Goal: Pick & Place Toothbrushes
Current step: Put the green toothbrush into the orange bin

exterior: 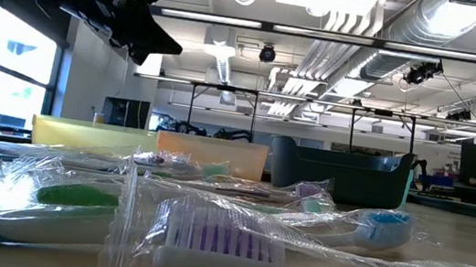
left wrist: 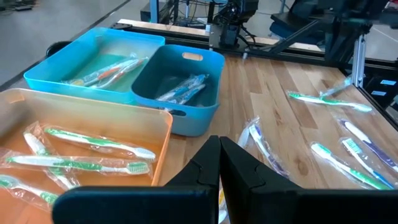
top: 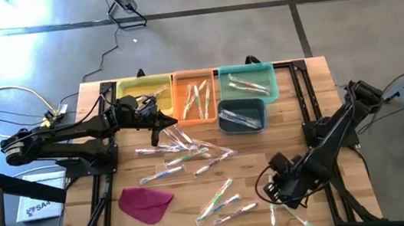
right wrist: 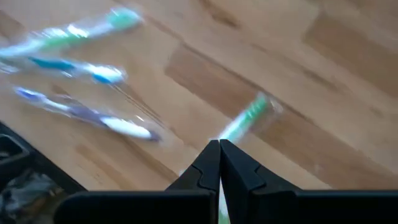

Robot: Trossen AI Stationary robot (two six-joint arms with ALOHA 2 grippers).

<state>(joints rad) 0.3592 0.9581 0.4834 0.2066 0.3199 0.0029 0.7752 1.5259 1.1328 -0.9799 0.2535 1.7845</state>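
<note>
Wrapped toothbrushes lie flat and loose on the wooden table, one cluster mid-table (top: pixel 184 154) and another nearer the front (top: pixel 225 203). More lie inside the bins. My left gripper (top: pixel 170 121) (left wrist: pixel 219 140) hovers shut with nothing in it, by the orange bin's (top: pixel 196 94) near edge. My right gripper (top: pixel 274 193) (right wrist: pixel 219 143) is shut and points steeply down over the near right of the table. A green-handled toothbrush (right wrist: pixel 249 115) lies on the wood just past its fingertips. My right gripper's shut fingertips (right wrist: pixel 211 152) hover well above the green-handled toothbrush (right wrist: pixel 231 130). The toothbrush's far part lies on the table.
Along the far edge stand a yellow bin (top: pixel 141 89), the orange bin, a teal bin (top: pixel 247 83) and a dark blue-grey bin (top: pixel 241 116). A magenta cloth piece (top: pixel 146 202) lies at the near left. Three more toothbrushes (right wrist: pixel 68 62) lie beyond my right gripper.
</note>
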